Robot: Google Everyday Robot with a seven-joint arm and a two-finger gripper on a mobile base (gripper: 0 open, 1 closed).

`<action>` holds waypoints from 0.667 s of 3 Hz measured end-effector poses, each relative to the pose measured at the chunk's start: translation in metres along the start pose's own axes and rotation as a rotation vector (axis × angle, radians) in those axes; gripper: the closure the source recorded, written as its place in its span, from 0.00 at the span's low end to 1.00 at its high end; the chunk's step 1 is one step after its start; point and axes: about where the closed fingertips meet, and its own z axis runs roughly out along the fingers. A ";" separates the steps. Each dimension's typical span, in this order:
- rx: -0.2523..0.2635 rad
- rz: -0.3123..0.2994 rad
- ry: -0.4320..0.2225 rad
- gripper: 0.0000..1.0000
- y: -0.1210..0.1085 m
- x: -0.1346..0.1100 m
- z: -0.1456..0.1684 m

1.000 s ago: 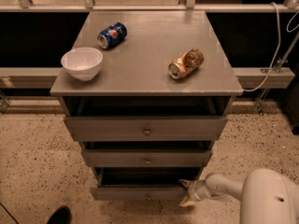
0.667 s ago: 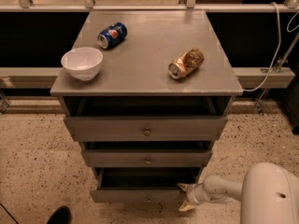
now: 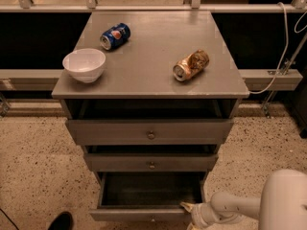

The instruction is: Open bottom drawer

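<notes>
The grey cabinet has three drawers. The bottom drawer [image 3: 144, 213] is pulled out, its dark empty inside showing, with its slim front panel and small knob at the lower edge of the camera view. My gripper [image 3: 188, 210] is at the drawer's front right corner, touching or just beside the panel. My white arm reaches in from the lower right.
On the cabinet top [image 3: 153, 56] lie a white bowl [image 3: 84, 64], a blue can [image 3: 114, 35] on its side and a crushed gold can [image 3: 191, 65]. The top drawer [image 3: 149, 132] and middle drawer [image 3: 151, 162] stand slightly out. A white cable [image 3: 283, 47] hangs at right. Speckled floor surrounds the cabinet.
The bottom drawer has come out a little further. My gripper and arm have drawn back toward the lower edge with it.
</notes>
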 end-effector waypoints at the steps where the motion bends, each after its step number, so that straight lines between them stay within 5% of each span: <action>1: -0.028 0.035 -0.070 0.41 0.036 -0.013 -0.010; 2: -0.015 0.017 -0.100 0.41 0.043 -0.029 -0.030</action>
